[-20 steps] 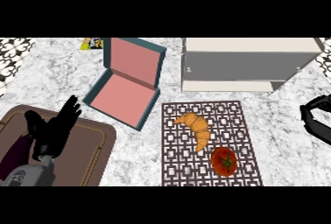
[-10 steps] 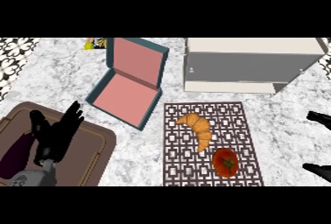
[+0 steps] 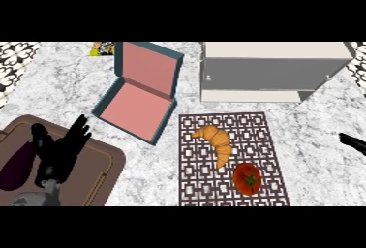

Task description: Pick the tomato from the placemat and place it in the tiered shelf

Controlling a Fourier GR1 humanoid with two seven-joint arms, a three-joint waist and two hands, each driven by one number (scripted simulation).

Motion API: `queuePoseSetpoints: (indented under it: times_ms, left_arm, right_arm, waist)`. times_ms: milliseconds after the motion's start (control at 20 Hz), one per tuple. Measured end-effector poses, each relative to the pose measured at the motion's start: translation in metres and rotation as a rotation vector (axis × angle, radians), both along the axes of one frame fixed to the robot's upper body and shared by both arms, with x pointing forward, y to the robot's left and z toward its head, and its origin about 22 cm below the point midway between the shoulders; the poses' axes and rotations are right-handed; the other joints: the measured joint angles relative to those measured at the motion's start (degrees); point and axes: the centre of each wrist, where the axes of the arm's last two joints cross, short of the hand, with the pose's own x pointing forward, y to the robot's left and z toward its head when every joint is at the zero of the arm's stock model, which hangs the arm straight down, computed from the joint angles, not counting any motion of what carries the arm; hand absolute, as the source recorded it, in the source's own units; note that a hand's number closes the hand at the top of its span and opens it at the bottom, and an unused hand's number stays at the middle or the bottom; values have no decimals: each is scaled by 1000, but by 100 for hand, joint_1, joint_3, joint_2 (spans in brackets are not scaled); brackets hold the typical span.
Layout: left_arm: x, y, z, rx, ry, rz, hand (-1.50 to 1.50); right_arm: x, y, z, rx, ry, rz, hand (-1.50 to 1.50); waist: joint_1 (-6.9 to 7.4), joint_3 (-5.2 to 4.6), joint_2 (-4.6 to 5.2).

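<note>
The red tomato (image 3: 247, 178) lies on the near right part of the dark patterned placemat (image 3: 230, 159). A croissant (image 3: 217, 139) lies just beyond it on the same mat. The grey tiered shelf (image 3: 274, 72) stands at the back right of the counter. My left hand (image 3: 61, 150) is open, fingers up, at the lower left over a brown tray. Only a fingertip of my right hand (image 3: 352, 142) shows at the right edge, well right of the tomato.
An open teal box (image 3: 142, 92) with a pink inside sits left of the placemat. The brown tray (image 3: 97, 181) at the lower left holds a dark purple eggplant (image 3: 17, 167). A small yellow packet (image 3: 101, 47) lies at the back.
My right hand has drawn away to the right, nearly out of view. The view has shifted slightly. The left hand stays over the tray.
</note>
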Motion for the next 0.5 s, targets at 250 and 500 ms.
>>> queuePoseSetpoints:
  times_ms: [250, 500]
  left_arm:
    - [3, -9, 4, -7, 11, 2, 0]
    - [4, -9, 3, -8, 20, -5, 0]
  right_arm:
    - [-9, 49, 24, -95, 27, -62, -150]
    - [-15, 94, 42, -180, 38, -161, -150]
  waist:
    - [-3, -8, 4]
    - [48, -7, 17]
